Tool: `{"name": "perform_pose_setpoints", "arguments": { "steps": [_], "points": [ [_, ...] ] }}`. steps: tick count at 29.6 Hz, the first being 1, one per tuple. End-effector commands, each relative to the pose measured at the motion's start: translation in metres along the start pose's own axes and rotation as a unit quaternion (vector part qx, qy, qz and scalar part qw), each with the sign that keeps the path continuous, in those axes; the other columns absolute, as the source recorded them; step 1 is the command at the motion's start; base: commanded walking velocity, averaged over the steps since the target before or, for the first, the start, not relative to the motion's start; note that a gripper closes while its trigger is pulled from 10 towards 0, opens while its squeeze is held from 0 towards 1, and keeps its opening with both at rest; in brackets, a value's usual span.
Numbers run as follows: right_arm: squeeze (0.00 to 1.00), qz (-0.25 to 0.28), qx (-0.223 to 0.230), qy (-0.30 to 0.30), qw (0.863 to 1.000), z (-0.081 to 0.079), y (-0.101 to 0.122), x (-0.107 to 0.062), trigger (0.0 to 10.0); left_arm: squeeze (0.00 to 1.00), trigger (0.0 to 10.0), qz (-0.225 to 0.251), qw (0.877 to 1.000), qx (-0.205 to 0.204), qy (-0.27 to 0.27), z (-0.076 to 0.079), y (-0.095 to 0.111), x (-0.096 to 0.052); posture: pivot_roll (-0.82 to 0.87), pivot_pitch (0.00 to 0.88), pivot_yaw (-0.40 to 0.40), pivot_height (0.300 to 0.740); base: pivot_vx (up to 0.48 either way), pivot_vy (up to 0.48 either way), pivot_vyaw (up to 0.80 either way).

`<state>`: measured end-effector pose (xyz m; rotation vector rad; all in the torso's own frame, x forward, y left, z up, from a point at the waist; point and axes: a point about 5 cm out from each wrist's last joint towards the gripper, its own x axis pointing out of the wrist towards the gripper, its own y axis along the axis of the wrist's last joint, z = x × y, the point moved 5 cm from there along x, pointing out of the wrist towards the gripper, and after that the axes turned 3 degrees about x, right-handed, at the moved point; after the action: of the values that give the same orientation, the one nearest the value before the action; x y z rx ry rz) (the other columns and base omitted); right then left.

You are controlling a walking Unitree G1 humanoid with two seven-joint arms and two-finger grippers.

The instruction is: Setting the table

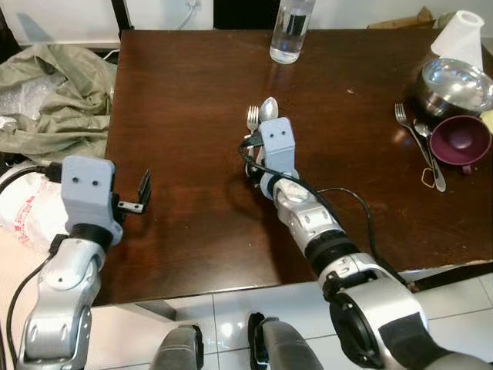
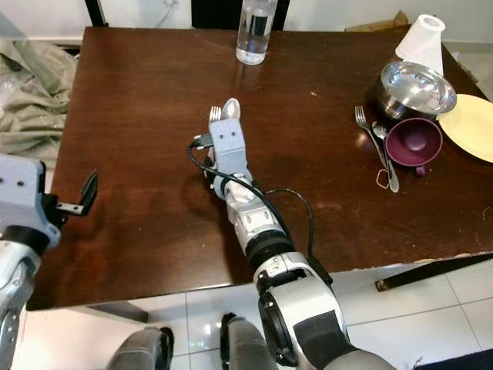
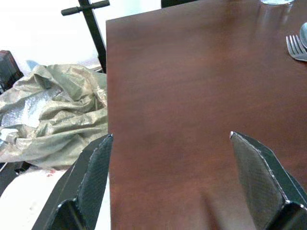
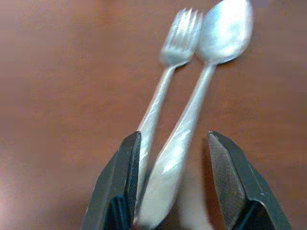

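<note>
Right tool (image 4: 172, 184) was mid-surface (image 1: 192, 116), fingers spread around the handles of a fork (image 4: 165, 91) and spoon (image 4: 206, 72) lying side by side, the fork handle against one finger. Left tool (image 3: 177, 187) hovered spread wide at the surface's near left edge. A second fork (image 1: 408, 131), spoon (image 1: 431, 158), maroon cup (image 1: 460, 142) and steel bowl (image 1: 454, 85) sat far right.

Head eyes look down on the table (image 1: 192, 116); wrist views sit close, perhaps blurred.
</note>
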<state>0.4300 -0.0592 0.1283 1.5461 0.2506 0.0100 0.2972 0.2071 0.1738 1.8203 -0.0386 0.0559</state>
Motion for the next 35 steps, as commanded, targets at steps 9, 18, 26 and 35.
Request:
{"name": "perform_pose_setpoints", "arguments": {
  "steps": [9,18,26,35],
  "points": [
    [0.00,0.100,0.033,-0.019,0.994,0.012,0.039,0.000,10.0,0.00,10.0,-0.019,1.000,0.003,-0.010,-0.001,-0.003,-0.008,0.11,0.177,0.020,0.740,0.000,0.000,0.00],
    [0.00,0.029,0.009,-0.106,0.994,0.045,0.012,0.002,10.0,0.00,10.0,-0.025,1.000,0.005,-0.015,-0.001,-0.001,-0.009,0.12,0.178,0.030,0.740,0.000,0.000,0.00],
    [0.00,-0.002,0.029,-0.040,0.999,0.024,0.001,0.004,10.0,0.00,10.0,-0.027,0.999,0.005,-0.018,0.000,-0.001,-0.009,0.11,0.177,0.031,0.740,0.000,0.000,0.00],
    [0.00,0.035,0.014,-0.010,0.999,0.005,0.016,0.006,10.0,0.00,10.0,-0.029,0.999,0.004,-0.018,0.001,0.000,-0.010,0.12,0.179,0.030,0.740,0.000,0.000,0.00]
  ]
}}
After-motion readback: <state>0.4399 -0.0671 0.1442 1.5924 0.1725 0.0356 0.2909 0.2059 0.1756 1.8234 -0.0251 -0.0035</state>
